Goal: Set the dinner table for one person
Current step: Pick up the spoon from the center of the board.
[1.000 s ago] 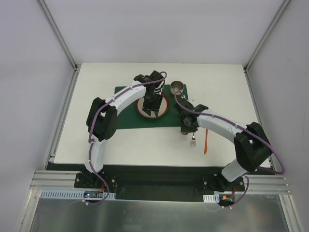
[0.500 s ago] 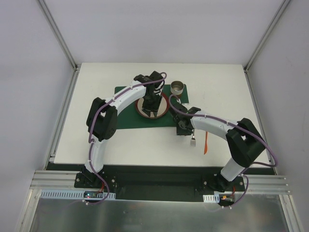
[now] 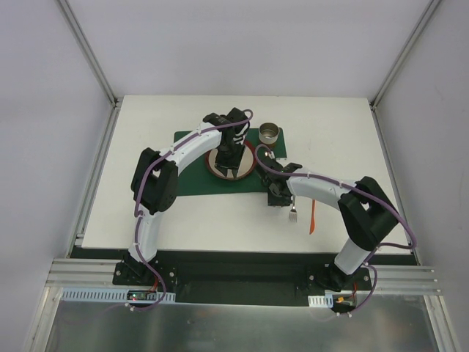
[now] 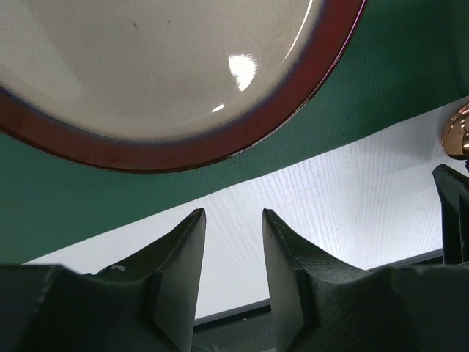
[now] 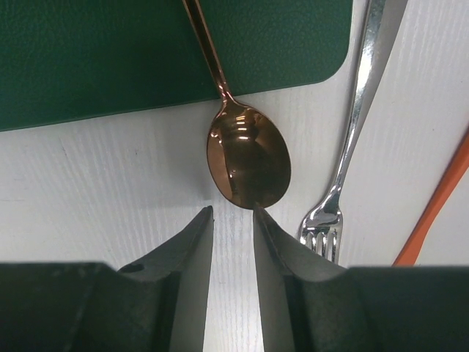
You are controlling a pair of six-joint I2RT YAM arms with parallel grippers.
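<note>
The white dinner table (image 3: 146, 213) carries a dark green placemat (image 3: 192, 180) with a cream plate with a red rim (image 3: 249, 163) on it. My left gripper (image 3: 229, 170) hovers over the plate's near edge, open and empty; the left wrist view shows the plate (image 4: 168, 66) just beyond its jaws (image 4: 233, 214). My right gripper (image 3: 278, 199) is at the placemat's near right corner, open and empty. The right wrist view shows a copper spoon (image 5: 248, 158) just ahead of its jaws (image 5: 233, 210), with the bowl on the table and the handle on the placemat (image 5: 110, 51).
A silver fork (image 3: 293, 213) and an orange knife (image 3: 311, 216) lie on the table right of the spoon; they also show in the right wrist view, fork (image 5: 352, 125), knife (image 5: 440, 194). A metal cup (image 3: 270, 133) stands at the placemat's far right corner. Aluminium posts edge the table.
My right gripper has moved a little left, toward the placemat's corner and the spoon. The left arm has not moved.
</note>
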